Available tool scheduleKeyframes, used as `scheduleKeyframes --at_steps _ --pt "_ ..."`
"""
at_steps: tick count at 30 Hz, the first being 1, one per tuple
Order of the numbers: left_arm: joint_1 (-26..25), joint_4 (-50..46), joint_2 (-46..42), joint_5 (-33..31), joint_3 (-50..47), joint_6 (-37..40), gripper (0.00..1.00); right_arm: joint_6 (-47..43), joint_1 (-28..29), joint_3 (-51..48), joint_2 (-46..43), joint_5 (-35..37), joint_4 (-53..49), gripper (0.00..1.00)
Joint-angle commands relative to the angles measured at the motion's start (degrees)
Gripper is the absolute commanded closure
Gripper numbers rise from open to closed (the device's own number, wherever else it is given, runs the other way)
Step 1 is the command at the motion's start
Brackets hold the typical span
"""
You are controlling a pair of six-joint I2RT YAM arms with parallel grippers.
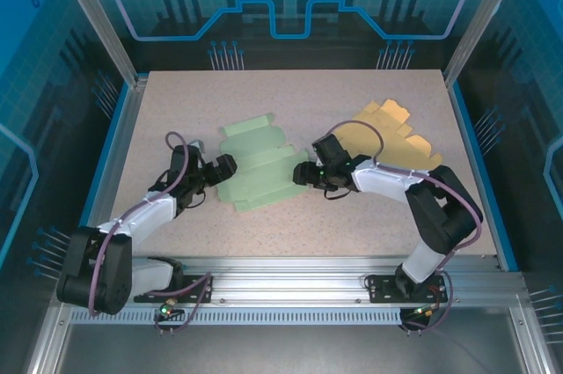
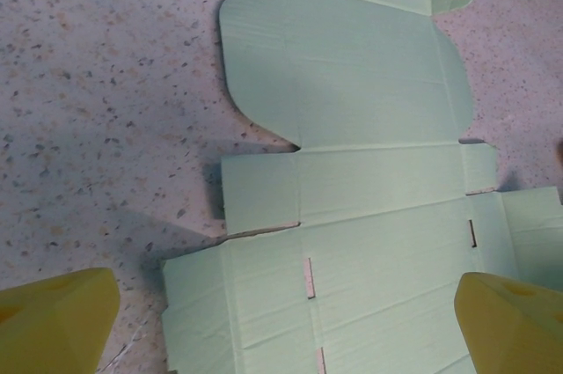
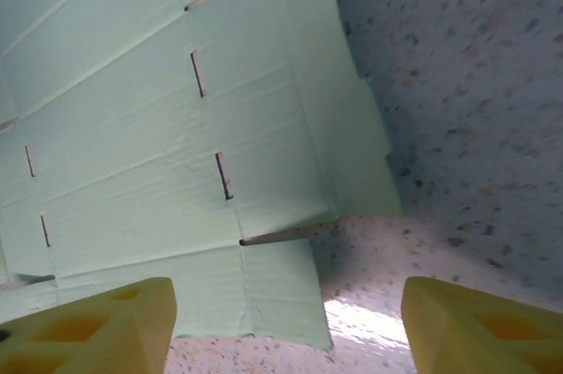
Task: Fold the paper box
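Top external view, near to far: a bare strip of counter [image 1: 352,224] runs in front of both arms, giving open room. Left fingers [image 2: 54,321] released, spread wide across the left edge of the flat green box blank [image 1: 259,167]: one over bare counter, one over card, gripping nothing. Right fingers [image 3: 97,326] parted too, straddling the blank's right edge, nothing clamped. Blank lies unfolded mid-counter between the two arms. Beyond the right arm a yellow blank [image 1: 391,132] lies flat, near the green one but apart. Far-left counter open up to its edge.
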Motion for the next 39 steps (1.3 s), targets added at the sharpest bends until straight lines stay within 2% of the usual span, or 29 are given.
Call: scheduleKeyframes --at_steps 1,3,6,10,14,20,25,30,34,39 --pt "-0.63 1.00 0.84 1.23 1.95 -0.48 0.01 3.50 1.93 -1.29 2.77 -4.06 3.62 0.35" --pt "-0.80 0.91 0.94 1.08 2.03 -0.41 0.01 4.17 2.50 -1.29 4.30 -4.65 5.15 0.39" --pt "-0.89 0.56 0.77 0.97 2.32 -0.15 0.01 5.23 2.79 -1.25 6.57 -5.23 7.45 0.52" --pt "-0.94 0.50 -0.32 0.95 2.80 0.66 0.01 4.14 2.61 -0.62 7.69 -3.92 8.10 0.76" --pt "-1.07 1.00 -1.98 2.11 5.17 4.24 0.01 -3.28 2.09 2.33 5.04 -0.08 3.82 1.00" --pt "-1.10 4.74 -3.01 8.00 12.75 15.06 0.01 -23.55 1.00 6.92 -3.78 5.09 -3.83 1.00" --pt "-1.07 5.68 -0.71 15.77 22.92 29.68 0.01 -42.65 -0.26 11.92 -11.10 2.02 -10.54 1.00" --pt "-1.07 2.45 5.68 29.79 34.65 43.92 0.01 -55.83 -2.45 17.40 -14.25 -3.18 -17.87 1.00" --pt "-1.07 -6.08 9.67 42.57 44.09 57.75 0.01 -62.96 -3.52 22.05 -15.22 -5.61 -23.24 1.00" --pt "-1.32 -18.59 11.46 54.19 52.11 75.93 0.01 -66.73 -4.13 27.85 -15.12 -5.94 -28.75 1.00"
